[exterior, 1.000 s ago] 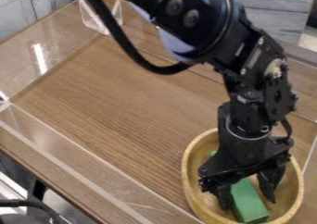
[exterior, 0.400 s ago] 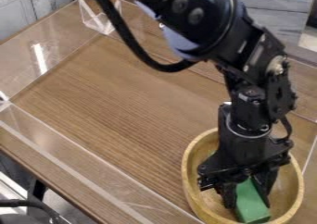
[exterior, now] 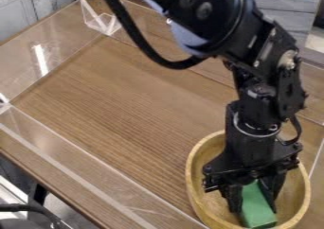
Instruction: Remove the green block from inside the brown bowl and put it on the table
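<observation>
Grasp step: gripper (exterior: 252,192) points down into the brown bowl (exterior: 200,166) at near right, fingers pinched on the green block (exterior: 260,206) inside. Next move likely: lift clear of rim, carry to bare table (exterior: 114,100).

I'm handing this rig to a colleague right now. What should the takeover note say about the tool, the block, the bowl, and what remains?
Tool: pointing straight down inside the brown bowl, shut on the green block.
Green block: inside the bowl, near its front side, between the tool's fingers, not visibly lifted.
Brown bowl: on the table, at the near right corner.
Done: block gripped.
Left: lift the block out of the bowl, carry it over bare tabletop, set it down, release.
</observation>
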